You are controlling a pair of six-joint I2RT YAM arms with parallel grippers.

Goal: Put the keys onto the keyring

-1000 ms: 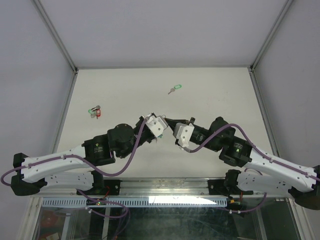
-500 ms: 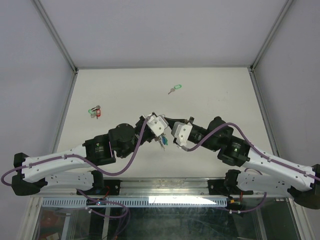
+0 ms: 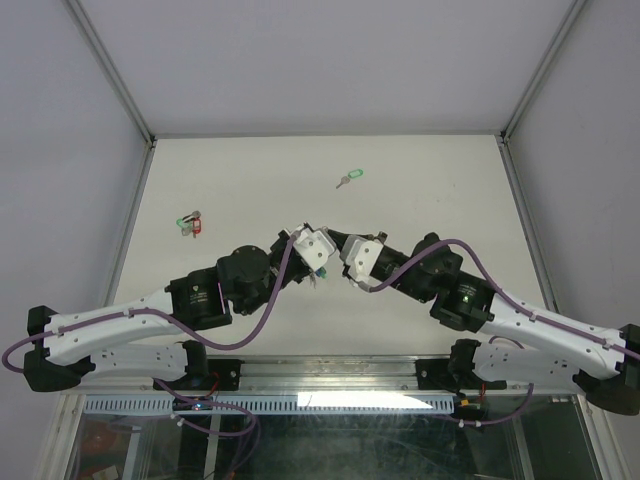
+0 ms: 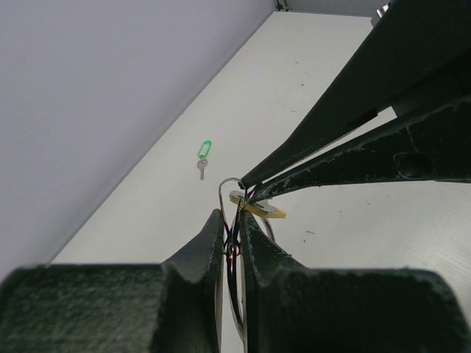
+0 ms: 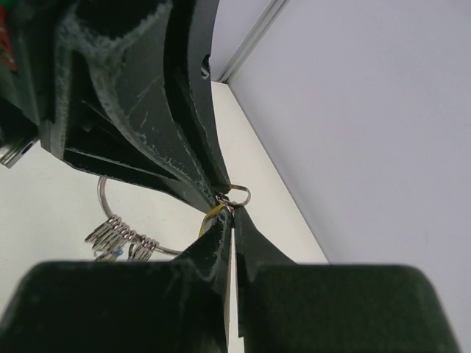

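Two-handed hold over mid desk (image 3: 450,200): my L pincer (image 4: 232,218) clamped on keyring (image 5: 99,197) wire, small keys (image 5: 118,235) hanging off it; R pincer (image 5: 230,215) pinched shut on yellow key (image 4: 261,209), tips touching L's. Green key (image 3: 349,178) lies flat on desk, well apart, twd far side

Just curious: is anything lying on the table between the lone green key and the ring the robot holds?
Nothing: the left wrist view shows bare table between the green key and the ring.
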